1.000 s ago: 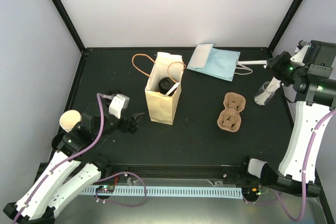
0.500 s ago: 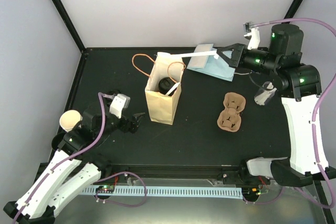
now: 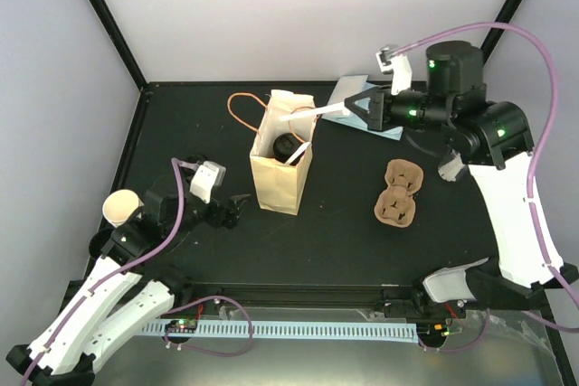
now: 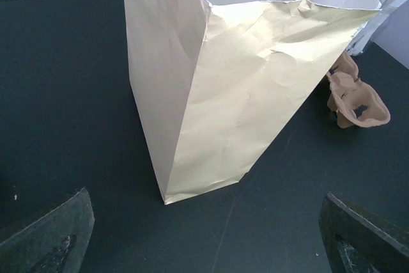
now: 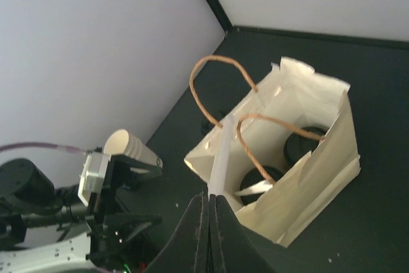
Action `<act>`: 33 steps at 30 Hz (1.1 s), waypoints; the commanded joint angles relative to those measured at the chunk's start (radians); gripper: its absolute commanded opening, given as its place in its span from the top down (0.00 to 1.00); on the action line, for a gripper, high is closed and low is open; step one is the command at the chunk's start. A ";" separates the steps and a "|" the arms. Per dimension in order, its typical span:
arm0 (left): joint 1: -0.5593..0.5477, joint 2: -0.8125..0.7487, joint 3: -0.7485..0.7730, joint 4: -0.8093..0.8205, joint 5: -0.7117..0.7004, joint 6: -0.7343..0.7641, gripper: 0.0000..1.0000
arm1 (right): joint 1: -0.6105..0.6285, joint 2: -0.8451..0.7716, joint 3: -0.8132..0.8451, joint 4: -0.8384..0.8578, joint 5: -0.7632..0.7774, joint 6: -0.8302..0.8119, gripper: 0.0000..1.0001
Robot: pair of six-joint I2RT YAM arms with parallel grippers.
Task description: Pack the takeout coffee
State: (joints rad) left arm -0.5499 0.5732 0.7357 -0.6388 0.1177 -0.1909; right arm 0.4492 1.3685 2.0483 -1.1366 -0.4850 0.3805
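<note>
**Near:** left gripper [image 3: 237,210], jaws wide apart, low over the table [image 3: 326,241], just left of the bag [image 3: 276,178].

**Middle:** the bag stands upright and open. The coffee [image 3: 285,145], black-lidded, sits inside it, with a second lid [image 5: 305,144] beside it. The carrier [image 3: 400,193] lies to the right, well apart.

**Far:** right gripper [image 3: 351,108], jaws clamped on a white straw [image 3: 317,113] that reaches over the bag's mouth.

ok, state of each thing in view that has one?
tan paper bag: upright, mouth open.
black-lidded takeout cups: two, lidded, inside bag.
thin white straw: gripped, tip at bag mouth.
right gripper: shut on thin white straw.
left gripper: open, empty.
brown moulded-pulp cup carrier: empty, on table.
light-blue paper bag: lying flat.
</note>
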 commanded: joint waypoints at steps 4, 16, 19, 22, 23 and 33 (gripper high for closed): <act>0.004 0.012 0.007 0.013 -0.012 0.012 0.01 | 0.124 0.023 -0.006 -0.084 0.179 -0.046 0.99; 0.004 0.013 0.007 0.012 -0.016 0.011 0.01 | 0.265 0.118 0.047 -0.120 0.323 -0.040 0.99; 0.005 0.013 0.006 0.013 -0.017 0.011 0.01 | 0.286 0.175 0.098 -0.140 0.339 -0.046 0.99; 0.005 0.013 0.007 0.012 -0.018 0.010 0.01 | 0.294 0.228 0.180 -0.184 0.343 -0.056 0.99; 0.004 0.012 0.007 0.012 -0.018 0.010 0.01 | 0.295 0.240 0.199 -0.197 0.338 -0.062 0.99; 0.005 0.014 0.007 0.012 -0.018 0.010 0.01 | 0.299 0.277 0.196 -0.235 0.272 -0.086 0.99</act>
State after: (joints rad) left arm -0.5499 0.5846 0.7357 -0.6384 0.1085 -0.1909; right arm 0.7410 1.6436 2.2520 -1.3518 -0.1799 0.3126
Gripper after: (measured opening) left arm 0.988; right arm 0.025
